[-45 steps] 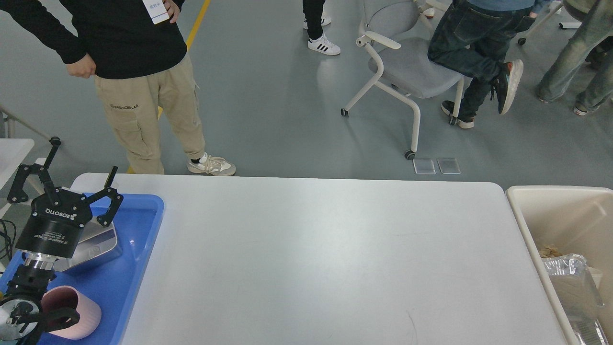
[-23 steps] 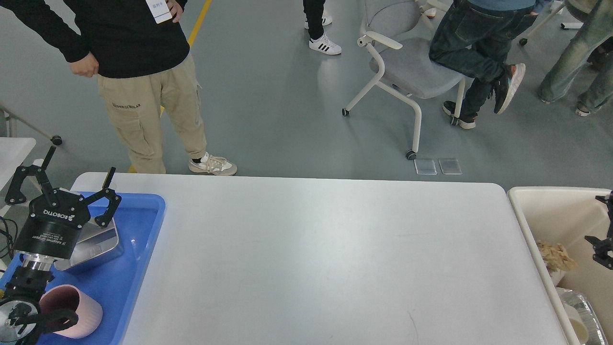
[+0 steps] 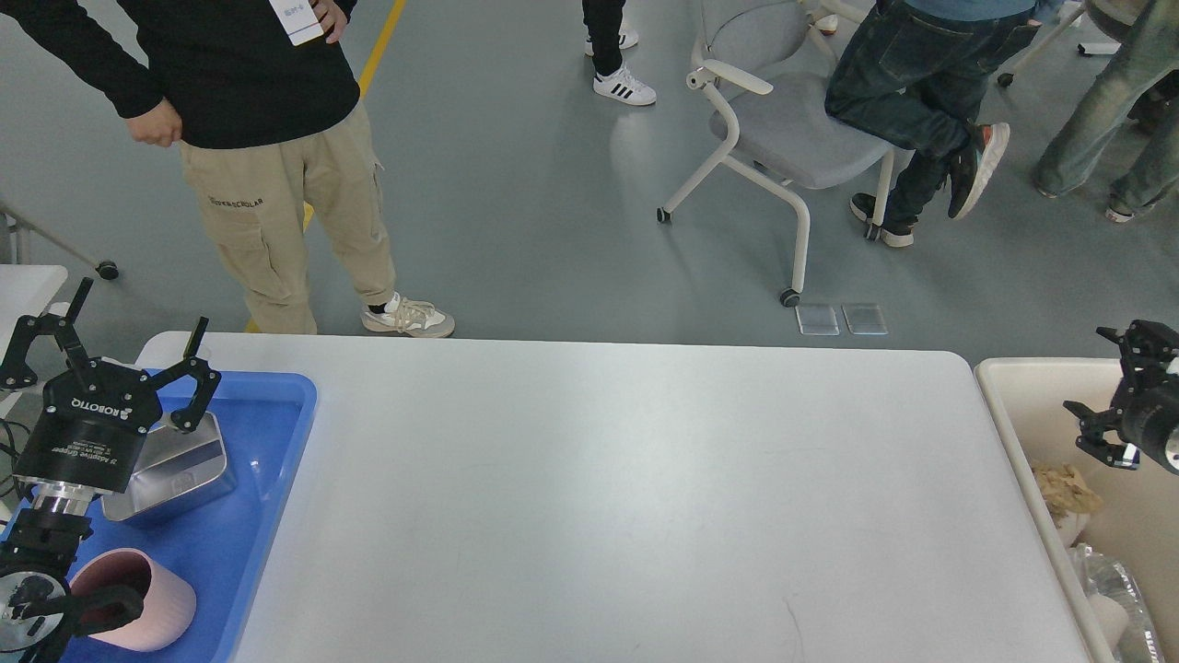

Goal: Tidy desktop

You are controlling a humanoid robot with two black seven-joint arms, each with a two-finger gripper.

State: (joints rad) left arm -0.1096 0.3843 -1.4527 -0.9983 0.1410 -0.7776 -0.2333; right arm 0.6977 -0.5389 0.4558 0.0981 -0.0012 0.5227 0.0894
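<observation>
Both end effectors flank the worktop (image 3: 608,488): left end effector (image 3: 110,327) spread wide over blue tray (image 3: 276,460), right end effector (image 3: 1110,387) apart over bin (image 3: 1022,387).

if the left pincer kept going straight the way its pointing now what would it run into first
The left pincer is open and points up and away, past the far left corner of the desktop and blue tray. Nothing solid shows in that line; beyond is bare floor. Depth is unclear, so I can't be sure.

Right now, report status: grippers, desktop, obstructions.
Left gripper open, empty, over blue tray. Right gripper open, empty, over cream bin. Desktop bare.
</observation>
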